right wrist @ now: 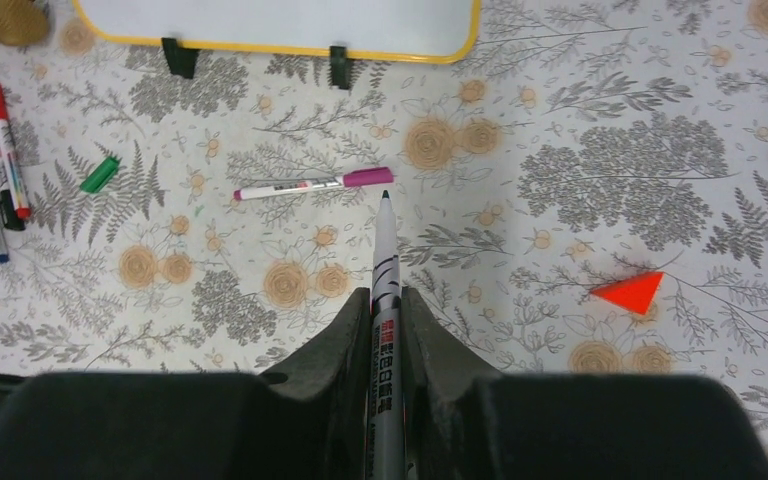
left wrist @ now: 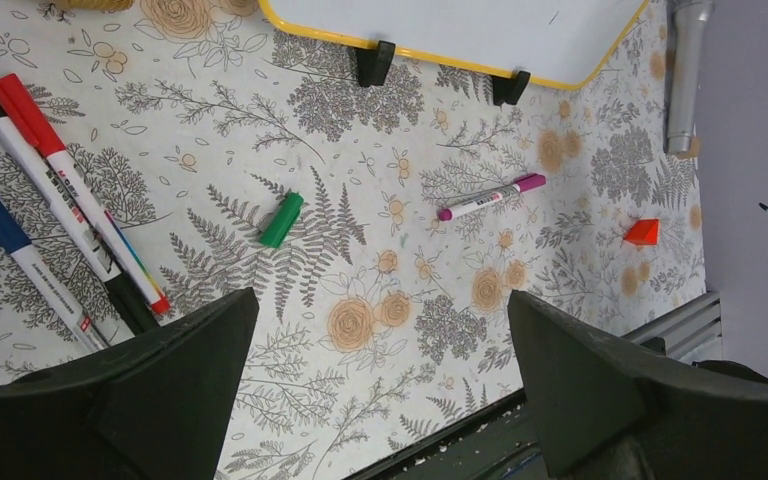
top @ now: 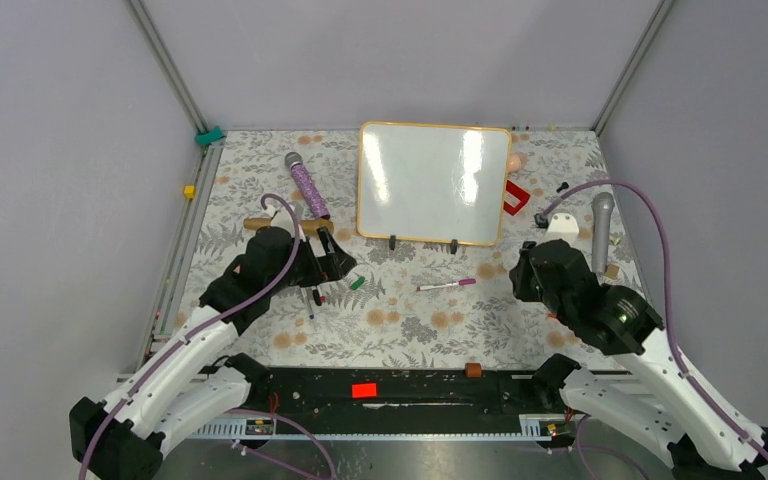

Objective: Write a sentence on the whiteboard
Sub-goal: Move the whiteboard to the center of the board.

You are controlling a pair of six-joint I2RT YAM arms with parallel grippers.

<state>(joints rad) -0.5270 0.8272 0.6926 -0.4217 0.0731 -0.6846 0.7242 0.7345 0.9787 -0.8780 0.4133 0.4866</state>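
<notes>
The whiteboard (top: pixel 430 185) stands upright on two black feet at the back middle of the table; its lower edge shows in the left wrist view (left wrist: pixel 460 25) and the right wrist view (right wrist: pixel 280 20). Its face is blank, and no sentence shows on it. My right gripper (top: pixel 525 265) (right wrist: pixel 386 298) is shut on an uncapped marker (right wrist: pixel 385 250) whose dark tip points toward the board, well short of it. A green cap (top: pixel 357 283) (left wrist: pixel 281 220) lies on the cloth. My left gripper (top: pixel 345 265) (left wrist: pixel 380 300) hangs open over the cloth, holding nothing.
A magenta-capped marker (top: pixel 447 286) (right wrist: pixel 313 184) lies in front of the board. Red, black and blue markers (left wrist: pixel 60 170) lie at the left. A purple microphone (top: pixel 307 187), a grey microphone (top: pixel 601 230) and a red triangle (right wrist: pixel 632 292) are nearby.
</notes>
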